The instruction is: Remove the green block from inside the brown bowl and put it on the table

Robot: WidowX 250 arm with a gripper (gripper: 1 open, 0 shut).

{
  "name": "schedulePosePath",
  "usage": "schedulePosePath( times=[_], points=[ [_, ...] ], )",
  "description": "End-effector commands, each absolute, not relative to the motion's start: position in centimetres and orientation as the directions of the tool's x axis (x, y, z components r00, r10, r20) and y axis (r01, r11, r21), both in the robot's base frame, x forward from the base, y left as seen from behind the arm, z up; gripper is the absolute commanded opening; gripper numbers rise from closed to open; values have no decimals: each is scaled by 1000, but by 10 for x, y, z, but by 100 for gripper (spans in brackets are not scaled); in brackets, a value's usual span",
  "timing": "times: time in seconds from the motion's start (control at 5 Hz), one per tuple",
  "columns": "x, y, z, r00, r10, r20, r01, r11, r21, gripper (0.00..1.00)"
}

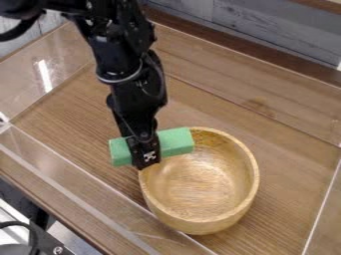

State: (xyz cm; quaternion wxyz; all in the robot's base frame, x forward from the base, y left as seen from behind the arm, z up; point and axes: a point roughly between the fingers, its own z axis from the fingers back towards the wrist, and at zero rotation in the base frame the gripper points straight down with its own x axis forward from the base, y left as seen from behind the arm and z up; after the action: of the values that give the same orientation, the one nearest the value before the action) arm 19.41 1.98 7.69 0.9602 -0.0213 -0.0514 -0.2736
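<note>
The green block (174, 142) is held above the table (67, 115), just left of the brown bowl (200, 187), with its right end at the bowl's outer rim. My gripper (147, 149) points straight down over the block's middle and straddles it. One black fingertip (144, 152) shows against the block's near face and the other is hidden behind it. The fingers still hold the block. The bowl holds nothing.
Clear acrylic walls (34, 70) ring the tabletop, with the near wall (80, 214) close in front of the bowl. The black arm (118, 50) rises up and to the left from the gripper. Bare wood lies to the left and behind.
</note>
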Motion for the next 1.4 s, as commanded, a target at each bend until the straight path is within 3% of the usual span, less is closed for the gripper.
schedulePosePath(
  times=[0.0, 1.2],
  points=[
    [199, 24, 78, 846, -516, 133, 520, 854, 9, 100],
    [198, 23, 54, 844, -520, 131, 523, 852, 15, 100]
  ],
)
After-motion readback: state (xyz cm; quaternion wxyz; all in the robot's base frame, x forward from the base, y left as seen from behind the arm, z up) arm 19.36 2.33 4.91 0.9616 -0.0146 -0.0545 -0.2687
